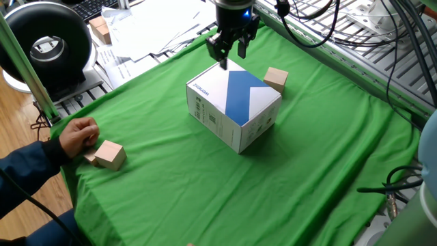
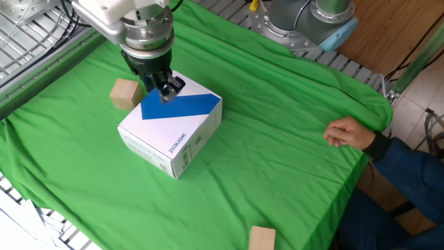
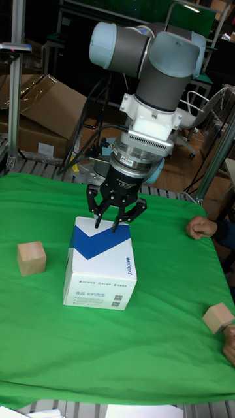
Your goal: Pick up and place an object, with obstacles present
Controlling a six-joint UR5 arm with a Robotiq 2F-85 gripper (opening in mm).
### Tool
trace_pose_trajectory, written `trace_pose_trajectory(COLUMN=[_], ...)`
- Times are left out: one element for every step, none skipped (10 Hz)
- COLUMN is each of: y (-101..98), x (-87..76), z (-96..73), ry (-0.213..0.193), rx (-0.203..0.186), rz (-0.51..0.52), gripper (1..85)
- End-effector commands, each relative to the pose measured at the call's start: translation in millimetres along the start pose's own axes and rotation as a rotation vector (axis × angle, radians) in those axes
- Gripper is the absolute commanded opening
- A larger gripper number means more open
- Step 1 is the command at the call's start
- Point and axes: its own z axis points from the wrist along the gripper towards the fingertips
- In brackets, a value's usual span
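Note:
The plain tan wooden cube (image 1: pixel 276 78) (image 2: pixel 125 94) (image 3: pixel 31 258) rests on the green cloth, close beside the white box. That box (image 1: pixel 220 115) (image 2: pixel 165 139) (image 3: pixel 101 277), with its blue diagonal band on top, stands mid-table. My gripper (image 1: pixel 231 56) (image 2: pixel 168 92) (image 3: pixel 108 224) hangs just above the box's top edge on the arm side. Its fingers are partly closed with nothing between them. It is apart from the cube.
A second tan block with a smaller piece joined (image 1: pixel 109 154) (image 2: pixel 261 237) (image 3: pixel 217 318) lies near the cloth's edge. A person's hand (image 1: pixel 78 133) (image 2: pixel 350 132) (image 3: pixel 199 227) rests on the cloth beside it. Papers and a black round device (image 1: pixel 48 44) lie beyond the table.

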Motion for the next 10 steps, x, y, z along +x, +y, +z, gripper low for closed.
trace_pose_trajectory(y=[-9.2,-16.0,-23.2,-30.8,-34.1,-35.9,-37.2,-38.2,-34.3,-28.3], x=[1.2,2.8,5.1,5.4,4.1,5.0,5.7,4.8,3.3,7.3], z=[-0.6,-2.5,-3.5,0.4,8.6,11.2,10.7,10.7,10.8,7.6], ry=[0.004,0.011,0.019,0.013,0.001,0.005,0.006,0.004,-0.004,0.002], rx=[0.036,0.041,0.041,0.051,0.042,0.045,0.053,0.062,0.061,0.051], rz=[0.004,-0.015,-0.033,-0.048,-0.065,-0.073,-0.076,-0.076,-0.075,-0.078], gripper=[1.7,1.7,1.7,1.7,1.7,1.7,1.7,1.7,1.7,1.7])
